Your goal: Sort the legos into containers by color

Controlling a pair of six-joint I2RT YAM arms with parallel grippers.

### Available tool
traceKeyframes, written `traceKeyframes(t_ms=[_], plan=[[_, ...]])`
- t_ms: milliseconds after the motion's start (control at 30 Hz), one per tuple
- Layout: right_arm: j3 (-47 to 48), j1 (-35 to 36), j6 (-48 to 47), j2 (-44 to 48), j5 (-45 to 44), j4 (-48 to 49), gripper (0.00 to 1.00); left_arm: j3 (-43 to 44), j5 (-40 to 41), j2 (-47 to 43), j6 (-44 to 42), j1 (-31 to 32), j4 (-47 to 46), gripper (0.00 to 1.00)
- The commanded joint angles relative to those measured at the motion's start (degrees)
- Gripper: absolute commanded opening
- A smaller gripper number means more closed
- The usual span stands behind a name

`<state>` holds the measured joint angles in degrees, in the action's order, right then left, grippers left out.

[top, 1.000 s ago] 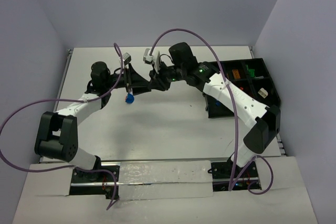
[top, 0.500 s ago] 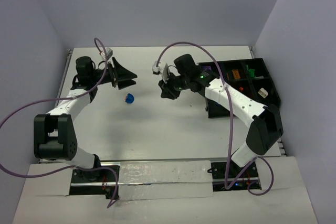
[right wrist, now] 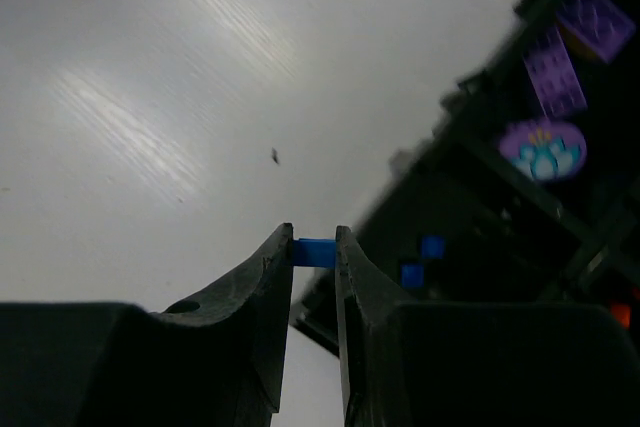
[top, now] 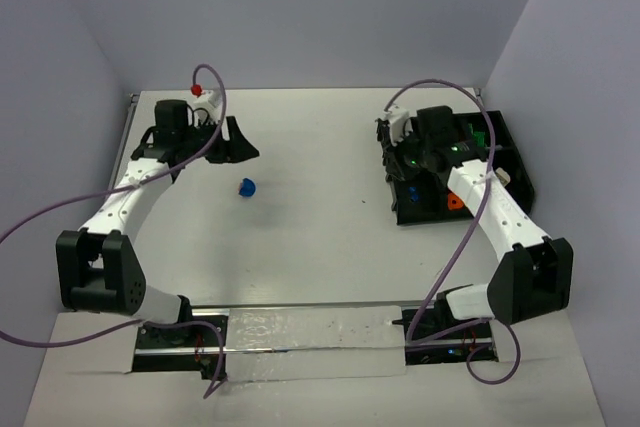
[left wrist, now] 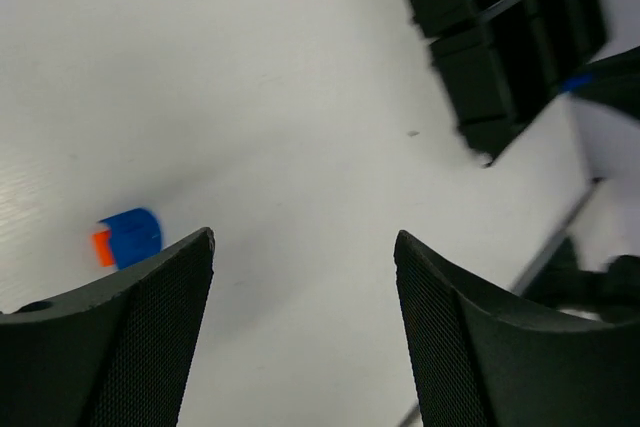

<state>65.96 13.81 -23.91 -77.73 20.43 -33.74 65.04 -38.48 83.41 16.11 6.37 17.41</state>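
The black tray (top: 408,213) of compartments sits at the table's right side, probably so the right arm (top: 495,209) can drop into it. The right gripper (right wrist: 315,237) hangs at the tray's left edge, its narrow jaws pinching a small blue brick (right wrist: 314,252) — seemingly bound for the compartment holding other blue bricks (right wrist: 420,261). The left gripper (left wrist: 305,247) gapes wide and empty near a loose blue-and-orange piece (left wrist: 128,238), well apart from the tray. The table (top: 320,247) is plain white, and pale walls (top: 300,17) enclose it.

One black tray (top: 516,159), one blue-and-orange piece (left wrist: 128,238) on the table (top: 320,237), one blue brick (right wrist: 315,252)
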Motion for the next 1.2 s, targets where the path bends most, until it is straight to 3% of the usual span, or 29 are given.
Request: traceKeyframes(t_ms=[0,300,533,633,700,800,967,1167], plan=[[-3.86,-4.88,-1.84,3.28,-5.24,-1.09,0.0,-3.67,16.32,-4.72,-15.38,4.01,4.25,0.77],[-4.24,-7.96,-1.33,-4.43,-15.6,1.75,0.0,-6.08,21.17,-0.77,-26.83,5.93,4.72,0.72],[-3.54,-9.24,-0.79,-7.41,-16.84,2.44,0.07,-3.89,22.65,4.05,-36.8,5.93,6.91,0.7],[-3.2,-9.24,-0.61,-8.71,-17.08,2.36,0.17,-2.11,22.7,6.11,-35.8,5.93,7.98,0.68],[-3.04,-9.24,-0.43,-9.83,-16.91,2.38,0.43,-1.92,21.31,7.62,-33.41,5.93,7.41,0.67],[-2.95,-9.24,-0.27,-10.58,-16.91,2.7,0.65,-1.25,19.61,9.19,-32.12,5.93,6.18,0.67],[-1.96,-9.25,-0.04,-10.86,-16.78,2.49,0.76,4.96,17.26,16.77,-29.89,5.04,6.99,0.65],[0.65,-9.24,1.26,-9.2,-14.92,0.25,0.81,11.9,13.52,24.69,-26.39,3.82,9.13,0.57]])
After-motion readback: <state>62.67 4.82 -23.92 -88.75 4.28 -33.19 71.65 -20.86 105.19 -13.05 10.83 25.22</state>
